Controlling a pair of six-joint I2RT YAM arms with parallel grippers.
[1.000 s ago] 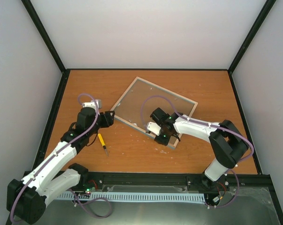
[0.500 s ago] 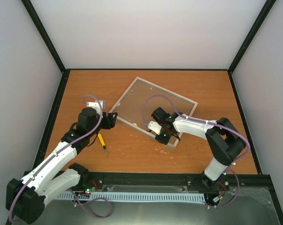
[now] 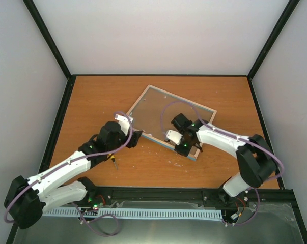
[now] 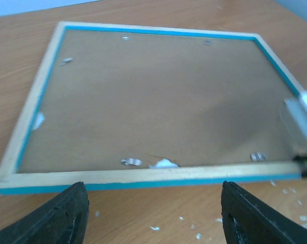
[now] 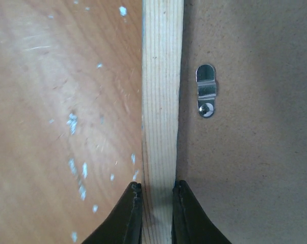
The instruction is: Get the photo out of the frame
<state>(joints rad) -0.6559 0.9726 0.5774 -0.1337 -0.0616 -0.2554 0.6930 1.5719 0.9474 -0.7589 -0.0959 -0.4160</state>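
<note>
Frame point(image 4: 143, 177) lies face-down and skewed at the middle of the table point(image 3: 92, 101), with the brown backing board point(image 4: 158, 96) up. The photo isn't visible, presumably under the board.

Right gripper point(image 5: 157, 189) is pressed together on the bare-wood near rail, one finger on the outer side and one on the board side. Left gripper point(image 4: 153, 203) is spread and holding nothing, sitting just off the same rail near its lower-left corner in the overhead view.

Step, as I read it: free the board.
- Use the right as a clamp only. Don't lift, or the frame will pivot.
- The metal turn-clip point(image 5: 206, 96) lies on the board just beside the rail, and more sit along the other rails. Each one needs swinging off the board before prying.
- Left should work one fingertip on the clips, low and flat. The board edge is torn near mid-rail, so don't dig there.

Clearance:
- The frame's top corner is near the table's back edge, so don't push it that way.
- Open table at lower centre and upper left.
- The yellow-handled screwdriver point(image 3: 113, 159) lies under the left forearm. Watch the sweep.
- The right arm's cable loops over the board.
</note>
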